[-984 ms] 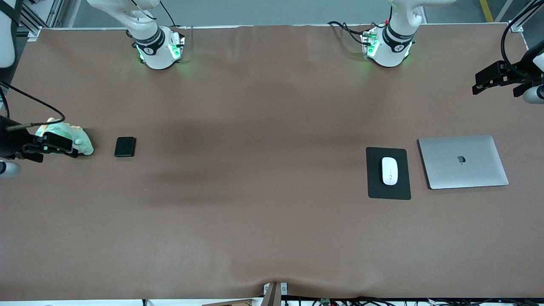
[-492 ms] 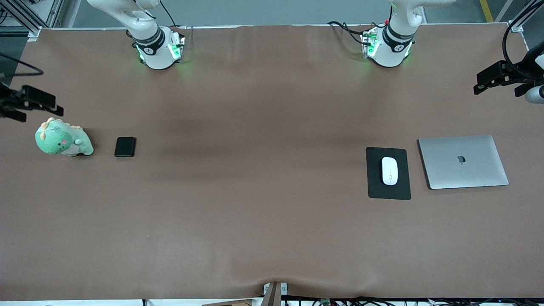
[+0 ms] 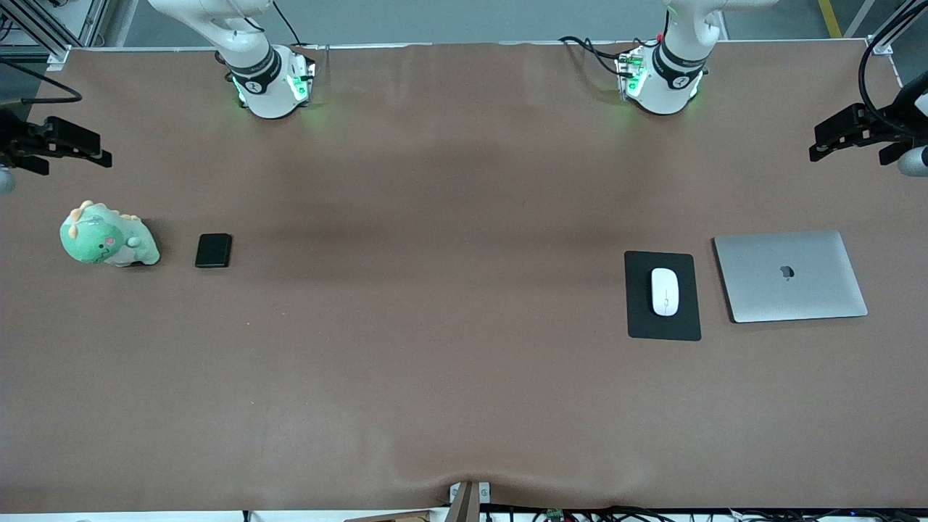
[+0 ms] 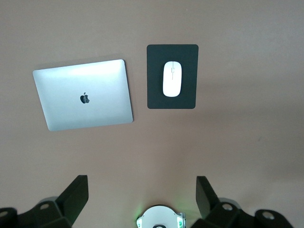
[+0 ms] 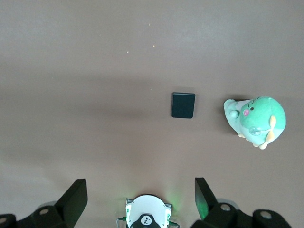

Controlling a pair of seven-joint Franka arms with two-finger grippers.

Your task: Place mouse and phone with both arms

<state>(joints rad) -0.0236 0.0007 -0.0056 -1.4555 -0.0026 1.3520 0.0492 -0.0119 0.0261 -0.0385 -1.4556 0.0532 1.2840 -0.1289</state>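
- Brown cloth covers the whole table (image 3: 464, 406); it has soft bumps in it; there is one table.
- Two white arms stand at the top of the front view; both reach high and out to the table's ends.
- One silver laptop (image 3: 790, 275) lies shut at the left arm's end of the table.
- One black mouse pad (image 3: 663, 326) lies just beside the laptop, toward the middle of the table.
- One green toy dinosaur (image 3: 107, 238) sits at the right arm's end of the table.
- The left gripper (image 4: 141, 194) hangs high over the table's edge at its own end; its fingers (image 4: 76, 194) are spread wide and hold nothing.
- The right gripper (image 5: 140, 195) hangs high over the table's edge at the dinosaur's end; its fingers (image 5: 75, 195) are spread wide too, with nothing in them.
- One white mouse (image 3: 664, 291) lies on the mouse pad, in its middle.
- One black phone (image 3: 213, 250) lies flat on the cloth, just beside the dinosaur.
- I think both things look set down, so the job seems close to done.
- What could go wrong: an arm swinging low could bump the dinosaur or the phone; the mouse is smooth and could slide off the pad if it is knocked.
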